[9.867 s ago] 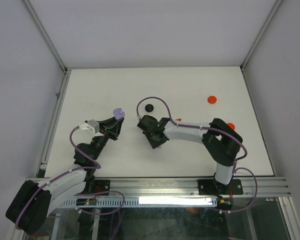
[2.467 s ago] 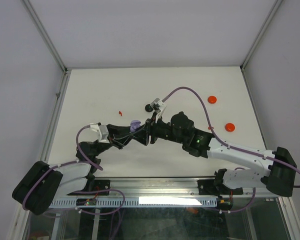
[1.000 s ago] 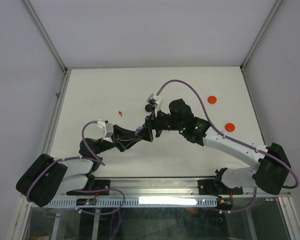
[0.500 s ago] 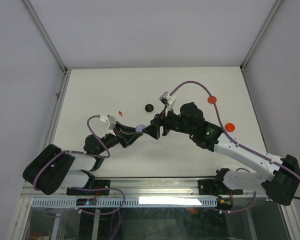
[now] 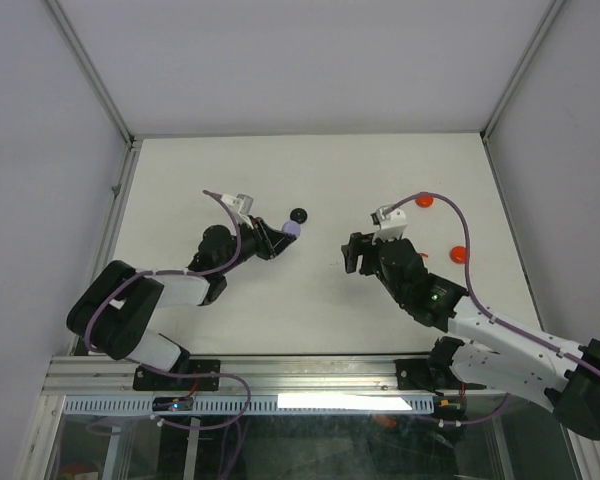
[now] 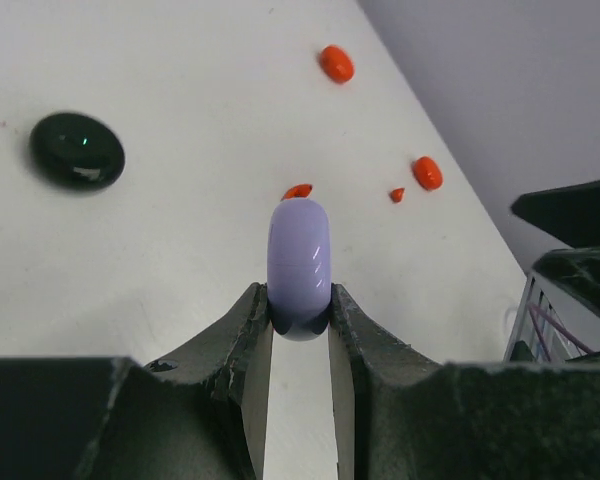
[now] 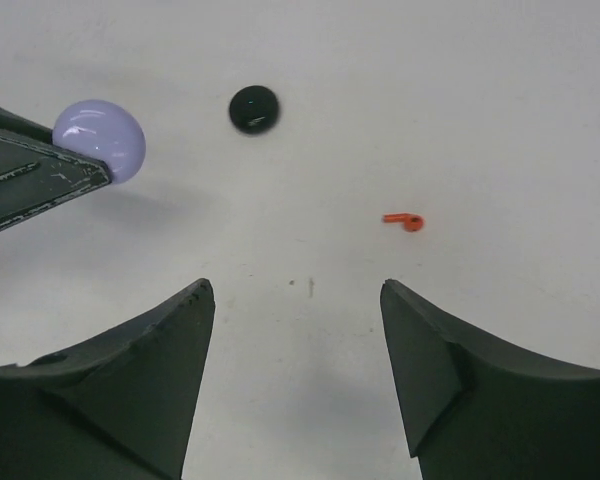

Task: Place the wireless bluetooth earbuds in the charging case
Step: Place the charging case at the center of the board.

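A lavender case (image 6: 299,262) was clamped by the left gripper (image 6: 299,320); a red earbud (image 7: 404,221) was seen upper right of the wide-open right gripper (image 7: 298,375).

Three camera views of one white worktop (image 5: 400,165): one overhead, two mounted on the robot's wrists.

The overhead view looks steeply down from above and behind the arm bases, taking in the whole worktop. The left wrist view sits low and close behind the left gripper (image 6: 300,305), facing across the surface toward the far wall. The right wrist view looks down between the right gripper (image 7: 298,335) fingers. All three share the black disc (image 5: 298,215) and the lavender case (image 6: 299,255).
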